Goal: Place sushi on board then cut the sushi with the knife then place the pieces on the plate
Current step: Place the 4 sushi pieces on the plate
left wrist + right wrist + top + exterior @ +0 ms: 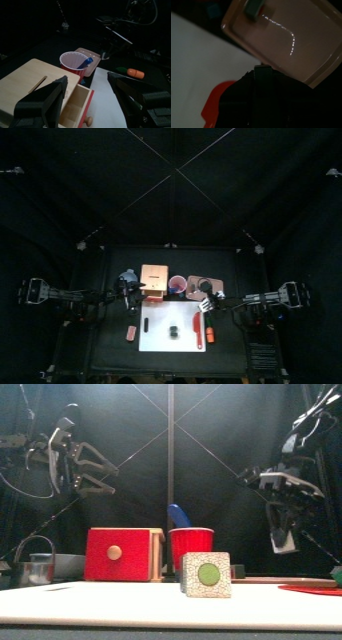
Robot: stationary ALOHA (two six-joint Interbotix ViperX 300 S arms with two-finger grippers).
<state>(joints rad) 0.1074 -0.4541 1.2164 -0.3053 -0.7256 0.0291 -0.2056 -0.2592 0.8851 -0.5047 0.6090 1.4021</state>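
One dark green sushi roll (175, 331) stands on the white cutting board (158, 318); in the front view the sushi roll (206, 574) shows a speckled face with a green centre. A red knife (197, 332) lies on the board's right side. The blue knife (178, 515) stands in the red cup (191, 549). The pink tray (203, 285) lies behind the board. My left gripper (87, 77) hangs open to the left of the box. Above the board's back right corner my right gripper (264, 71) is partly closed, holding something.
The wooden box (123, 554) with its red drawer front stands left of the cup, the drawer a little pulled out. A metal pot (38, 567) sits at the far left. An orange toy (133, 73) lies right of the board, a red piece (130, 332) left of it.
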